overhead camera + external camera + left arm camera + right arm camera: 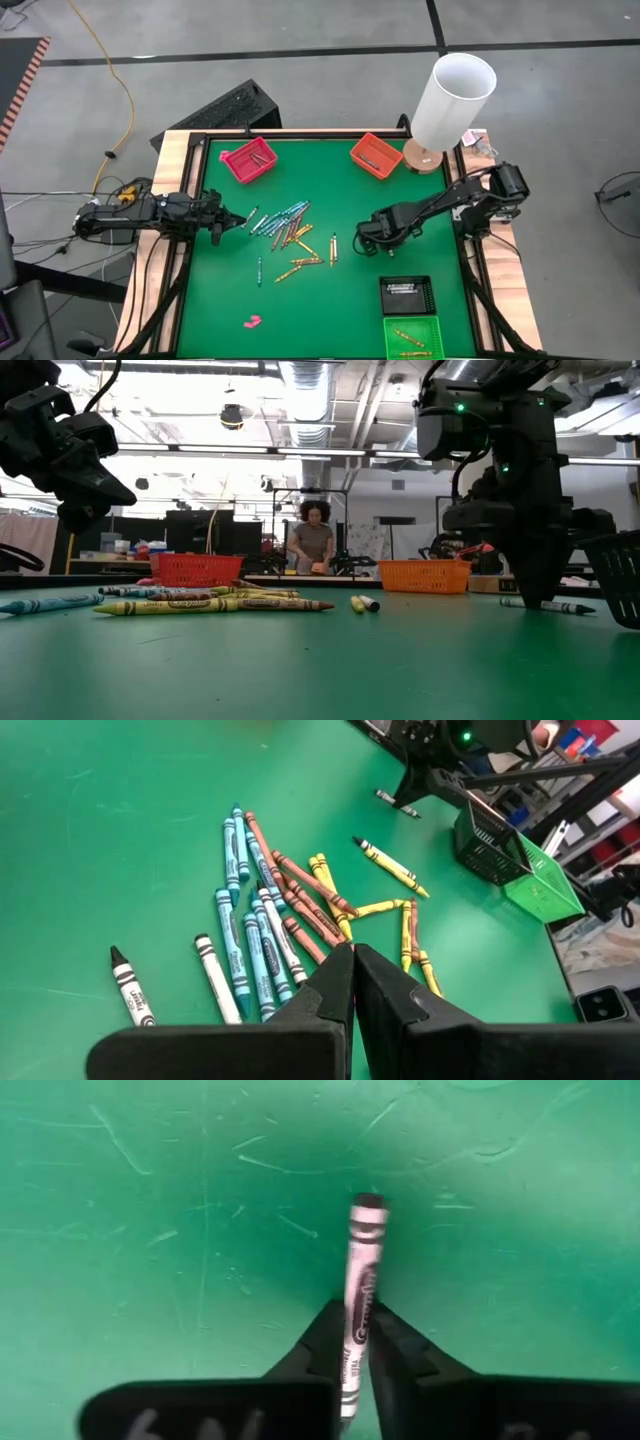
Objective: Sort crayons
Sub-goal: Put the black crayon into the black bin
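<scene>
At the near edge of the green surface [210,300], toward five o'clock, a green tray [412,338] holds a few yellow crayons, and a black tray [406,295] sits just beyond it. A small pink lump [252,321] lies alone near seven o'clock.

Right of centre, the right gripper [358,1342] is down at the surface with its jaws pinched around a white-grey crayon [360,1280], the stick lying between them with its flat dark end pointing away. The grip looks thin and near the middle, so the sensible way through this step is a slow, straight lift, keeping the crayon from swinging, then a carry toward whichever tray takes that colour; the black one close by at five o'clock seems likely.

At centre lie the remaining crayons [292,238], a loose cluster of blue-teal, reddish and yellow-orange sticks, some overlapping, with a few white-grey ones on its left side. At nine o'clock the left gripper [236,220] waits just beside that cluster, jaws clenched on nothing.

Farther off, a red tray [249,160] at eleven o'clock and an orange tray [376,155] at one o'clock stand on the far edge, with a white cylinder [452,102] on a wooden base at the corner. Beyond the surface is a workshop with ceiling lights, and a person [313,540] stands at a bench.
</scene>
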{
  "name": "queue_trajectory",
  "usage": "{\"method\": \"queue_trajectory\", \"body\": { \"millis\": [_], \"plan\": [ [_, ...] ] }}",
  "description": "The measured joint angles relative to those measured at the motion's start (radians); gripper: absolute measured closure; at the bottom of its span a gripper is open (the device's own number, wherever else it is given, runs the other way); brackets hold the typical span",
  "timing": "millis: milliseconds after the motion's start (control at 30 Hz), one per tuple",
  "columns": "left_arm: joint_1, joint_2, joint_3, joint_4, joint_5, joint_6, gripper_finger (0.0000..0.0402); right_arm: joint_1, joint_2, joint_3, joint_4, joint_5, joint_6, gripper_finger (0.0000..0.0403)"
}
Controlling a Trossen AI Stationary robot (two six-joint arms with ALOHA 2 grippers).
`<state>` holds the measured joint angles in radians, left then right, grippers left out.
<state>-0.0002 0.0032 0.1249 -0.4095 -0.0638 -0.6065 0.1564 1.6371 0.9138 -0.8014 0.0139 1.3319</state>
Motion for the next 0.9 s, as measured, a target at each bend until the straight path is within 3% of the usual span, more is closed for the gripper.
{"method": "queue_trajectory", "body": {
  "millis": [133, 367, 633, 900],
  "plan": [
    [0.000, 0.000, 0.000, 0.000, 0.000, 0.001, 0.0402, 0.001, 0.000, 0.000, -0.001, 0.001, -0.017, 0.0396],
    [0.000, 0.000, 0.000, 0.003, 0.000, -0.007, 0.0401, 0.005, -0.027, 0.035, -0.004, 0.023, -0.075, 0.0400],
    [0.000, 0.000, 0.000, 0.022, -0.008, -0.020, 0.0401, 0.052, -0.193, 0.071, 0.001, 0.044, -0.188, 0.0402],
    [0.000, 0.000, 0.000, 0.063, -0.012, -0.021, 0.0401, 0.223, -0.387, 0.074, -0.124, 0.011, -0.265, 0.0402]
  ]
}}
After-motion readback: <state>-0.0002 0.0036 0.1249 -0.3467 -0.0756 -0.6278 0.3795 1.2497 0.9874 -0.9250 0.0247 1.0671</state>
